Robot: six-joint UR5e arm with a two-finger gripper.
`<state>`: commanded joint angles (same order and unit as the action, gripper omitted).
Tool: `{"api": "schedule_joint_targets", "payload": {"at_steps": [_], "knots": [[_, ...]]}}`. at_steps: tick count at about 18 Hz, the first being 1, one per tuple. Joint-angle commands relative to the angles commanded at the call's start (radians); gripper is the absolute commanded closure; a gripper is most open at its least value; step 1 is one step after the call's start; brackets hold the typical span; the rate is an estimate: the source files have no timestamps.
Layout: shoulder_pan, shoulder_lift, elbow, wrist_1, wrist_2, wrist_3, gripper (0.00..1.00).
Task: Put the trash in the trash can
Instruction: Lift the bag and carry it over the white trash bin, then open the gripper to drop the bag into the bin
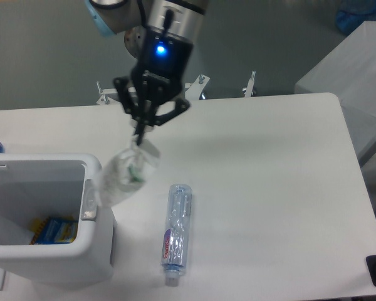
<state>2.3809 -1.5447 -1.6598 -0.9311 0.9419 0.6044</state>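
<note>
Now the gripper, its fingers pinched on the top of the crumpled white wrapper, dangles it in the air just beside the right rim of the white trash can, while the bottle lies on the white table to its right.

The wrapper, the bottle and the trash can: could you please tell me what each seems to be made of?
Wrapper: thin white plastic film, crumpled and mostly opaque, though blurred.
Bottle: clear glossy plastic; the table shows through it.
Trash can: opaque white plastic, smooth, seemingly moulded, with rounded corners.
</note>
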Motion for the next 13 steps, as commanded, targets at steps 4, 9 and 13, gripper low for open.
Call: {"api": "schedule_joint_targets", "payload": {"at_steps": [4,9,13], "knots": [[-0.054,-0.006,0.003,0.0,0.0,0.002,1.0],[-0.137,-0.054,0.008,0.026,0.0,-0.005,1.0],[-0.154,-0.084,0.009,0.035,-0.003,-0.006,1.0]]}}
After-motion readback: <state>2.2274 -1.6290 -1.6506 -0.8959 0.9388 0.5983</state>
